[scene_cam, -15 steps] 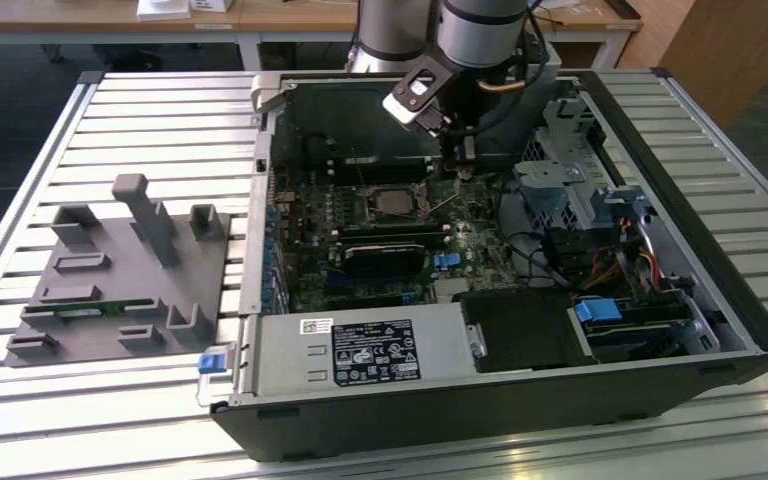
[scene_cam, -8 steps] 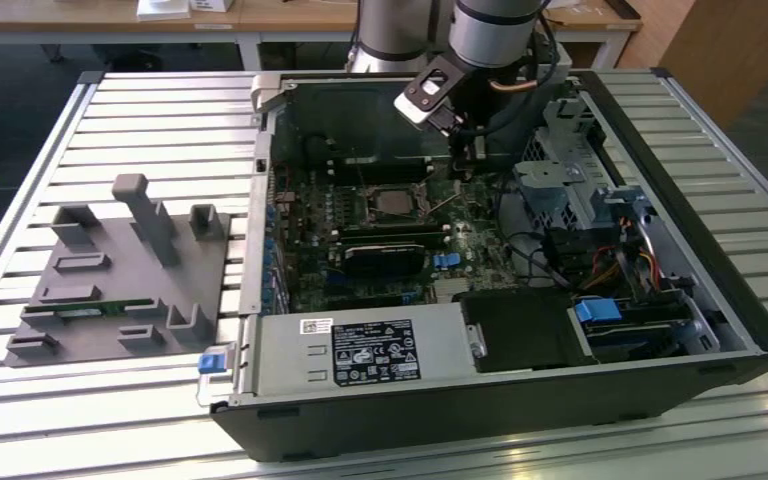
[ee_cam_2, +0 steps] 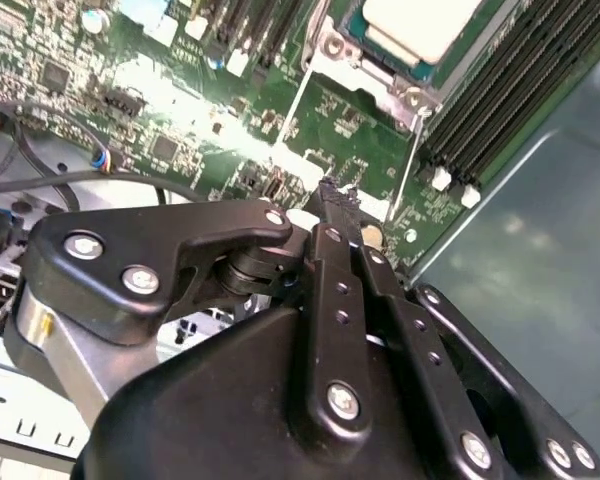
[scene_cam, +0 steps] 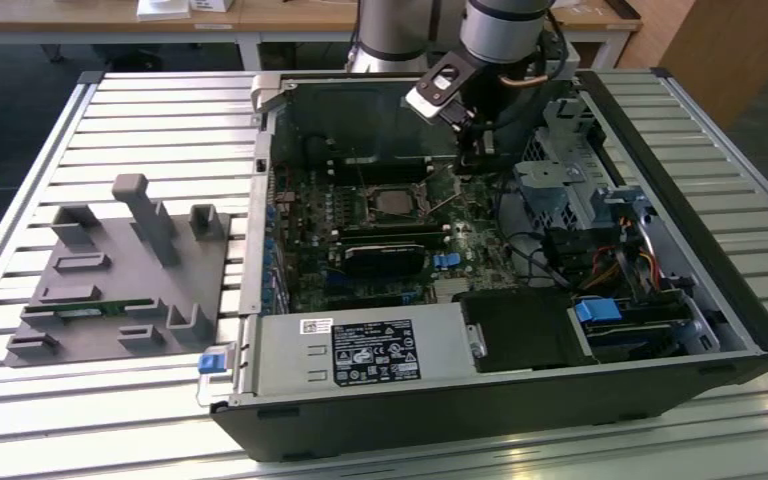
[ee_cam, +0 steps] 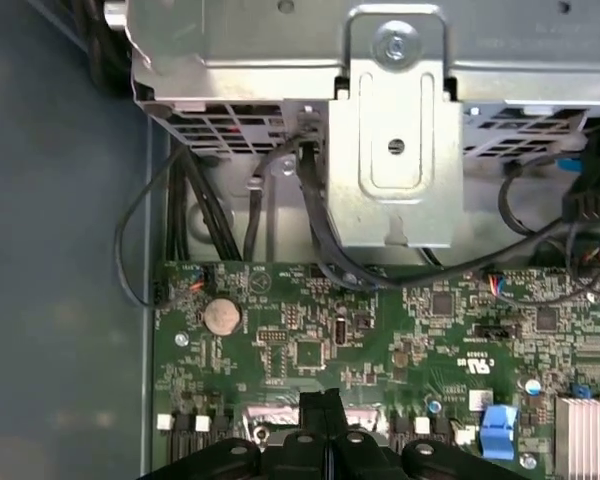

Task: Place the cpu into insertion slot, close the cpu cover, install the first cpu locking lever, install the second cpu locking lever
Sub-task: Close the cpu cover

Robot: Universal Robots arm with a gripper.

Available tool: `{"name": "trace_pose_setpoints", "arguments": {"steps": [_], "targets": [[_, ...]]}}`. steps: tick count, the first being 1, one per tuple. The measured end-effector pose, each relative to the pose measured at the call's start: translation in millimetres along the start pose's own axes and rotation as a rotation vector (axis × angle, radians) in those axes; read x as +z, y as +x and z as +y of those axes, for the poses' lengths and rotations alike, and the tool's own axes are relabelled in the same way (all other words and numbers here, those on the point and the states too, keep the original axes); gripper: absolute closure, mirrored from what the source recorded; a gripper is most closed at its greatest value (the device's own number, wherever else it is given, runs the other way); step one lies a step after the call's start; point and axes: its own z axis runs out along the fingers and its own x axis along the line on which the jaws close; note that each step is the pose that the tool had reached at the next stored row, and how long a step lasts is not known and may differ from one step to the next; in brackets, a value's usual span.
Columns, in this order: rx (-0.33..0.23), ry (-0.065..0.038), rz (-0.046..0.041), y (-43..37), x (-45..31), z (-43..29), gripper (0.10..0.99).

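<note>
Black sheet metal forms the near wall of the open computer case (scene_cam: 491,425), which lies on a slatted table (scene_cam: 144,110). A labelled power supply (scene_cam: 357,352) fills the case's near edge. Beyond it lies the green motherboard (scene_cam: 297,262).

Toward the board's far edge is the insertion slot (scene_cam: 392,201). In the second wrist view the cpu (ee_cam_2: 420,22) lies in it, pale top up. The cpu cover (ee_cam_2: 352,62) seems to be down around it, though I cannot tell whether it is fully seated. Two thin locking levers (ee_cam_2: 298,105) (ee_cam_2: 412,150) stand free of the board, so neither looks latched.

The gripper (scene_cam: 471,160) hangs over the board's far corner, on the exterior view's right of the slot. Both wrist views show its claw pinched tight, the fingertips (ee_cam_2: 330,190) (ee_cam: 321,400) pressed together with nothing between them. It is just above the board and near the second lever, though whether it touches is unclear.

Risks, as I judge them:
- A closed claw pushing on so thin a rod could slide off it and strike the small parts or the memory slots (ee_cam_2: 500,100) beside the socket.
- Pressing a lever down over a poorly seated cover could jam the chip.
- The loose cables (ee_cam: 310,220) by the metal bracket (ee_cam: 395,150) could catch the arm.
</note>
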Motion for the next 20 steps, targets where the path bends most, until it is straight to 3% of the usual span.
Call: {"name": "trace_pose_setpoints", "arguments": {"steps": [9,14,20], "targets": [[0.000,0.012,-0.0017,5.0,2.4,17.5,0.980],[0.001,0.020,-0.0019,5.3,7.6,20.1,0.980],[0.000,0.022,-0.0020,5.1,14.7,20.2,0.980]]}}
